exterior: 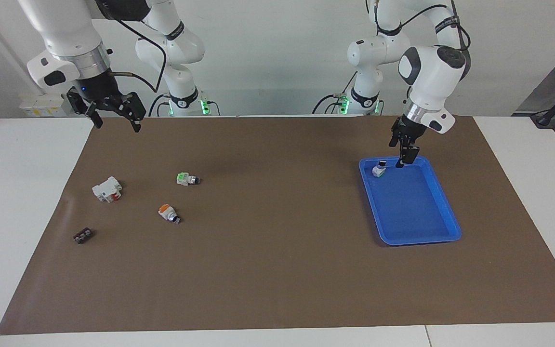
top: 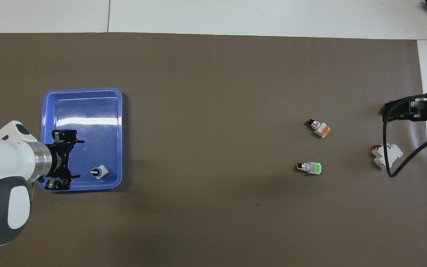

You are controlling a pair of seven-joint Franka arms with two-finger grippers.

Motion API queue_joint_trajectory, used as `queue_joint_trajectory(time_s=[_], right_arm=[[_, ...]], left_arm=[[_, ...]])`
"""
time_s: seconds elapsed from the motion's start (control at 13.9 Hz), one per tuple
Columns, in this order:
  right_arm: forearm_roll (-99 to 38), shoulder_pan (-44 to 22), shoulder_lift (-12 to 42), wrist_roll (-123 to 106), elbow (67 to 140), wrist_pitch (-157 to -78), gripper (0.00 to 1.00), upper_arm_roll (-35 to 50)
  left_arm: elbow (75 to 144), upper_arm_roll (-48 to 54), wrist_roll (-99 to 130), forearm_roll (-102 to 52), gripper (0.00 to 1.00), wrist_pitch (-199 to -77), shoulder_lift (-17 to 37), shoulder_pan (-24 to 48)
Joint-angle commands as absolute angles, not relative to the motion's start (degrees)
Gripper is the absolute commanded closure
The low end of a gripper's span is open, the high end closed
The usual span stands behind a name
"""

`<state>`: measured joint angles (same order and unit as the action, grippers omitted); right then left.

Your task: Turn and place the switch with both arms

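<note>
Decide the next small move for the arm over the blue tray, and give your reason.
Probably lift the left gripper clear of the blue tray: it is open, and the switch stands in the tray's corner nearest the robots, apart from the gripper. The right gripper waits open.

A robotics laboratory is indicated. Two white jointed robot arms (exterior: 431,62) are mounted at one long edge of a white desk (exterior: 27,193), which is covered by a brown paper mat (exterior: 277,270). Cables are seen trailing from the arm bases, where green indicator lights glow. A plain white wall is seen past the arms, and small electrical parts are laid out on the mat as test pieces.
</note>
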<state>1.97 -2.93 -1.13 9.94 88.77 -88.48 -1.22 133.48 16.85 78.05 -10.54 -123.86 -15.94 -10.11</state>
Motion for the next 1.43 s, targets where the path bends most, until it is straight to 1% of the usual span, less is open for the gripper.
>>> queue_joint_trajectory(time_s=[0.0, 0.14, 0.36, 0.43, 0.57, 0.65, 0.79, 0.93, 1.15, 1.22, 1.36], right_arm=[[0.5, -2.1, -1.9, 10.9, 88.8, -86.2, 0.00, -0.5], [0.5, -2.2, -2.3, 11.0, 88.8, -85.4, 0.00, -0.5], [0.5, -2.1, -2.5, 11.0, 88.8, -84.7, 0.00, -0.6], [0.5, -2.2, -2.5, 11.0, 88.8, -84.9, 0.00, -0.6], [0.5, -2.3, -2.8, 11.0, 89.4, -85.4, 0.00, -0.6], [0.5, -2.4, -2.8, 11.0, 89.4, -85.4, 0.00, -0.6], [0.5, -2.2, -2.9, 10.6, 89.6, -85.3, 0.00, -0.6], [0.5, -2.1, -2.9, 10.5, 89.6, -85.2, 0.00, -0.8], [0.5, -2.2, -3.0, 10.5, 89.5, -85.3, 0.00, -0.7], [0.5, -2.2, -3.0, 10.3, 89.5, -85.3, 0.00, -0.7], [0.5, -2.2, -3.3, 10.3, 89.5, -85.3, 0.00, -0.7]], left_arm=[[128.9, 16.5, 66.9, -9.1, 0.00, -120.2, -15.8, -9.6], [126.1, 16.4, 56.9, -7.0, 0.00, -120.0, -15.1, -9.5], [123.5, 15.7, 31.5, -5.7, 0.00, -119.8, -14.5, -8.4], [122.9, 14.0, 22.7, -5.7, 0.00, -119.6, -14.4, -7.7], [120.3, 8.6, 12.3, -5.7, 0.00, -119.0, -14.0, -4.8], [117.8, 6.1, 9.7, -5.3, 0.00, -118.7, -12.3, -3.5], [110.3, 2.5, 6.5, -1.5, 0.00, -114.5, -8.9, -0.6], [102.7, 1.8, 4.4, 2.2, 0.00, -109.7, -5.5, 0.0], [90.7, 1.8, 1.0, 2.6, 0.00, -101.3, -0.2, 0.7], [87.7, 1.8, -1.5, 2.7, 0.00, -98.2, 1.0, 1.7], [86.8, 0.4, -4.7, 2.5, 0.00, -95.5, 0.4, 3.3]])
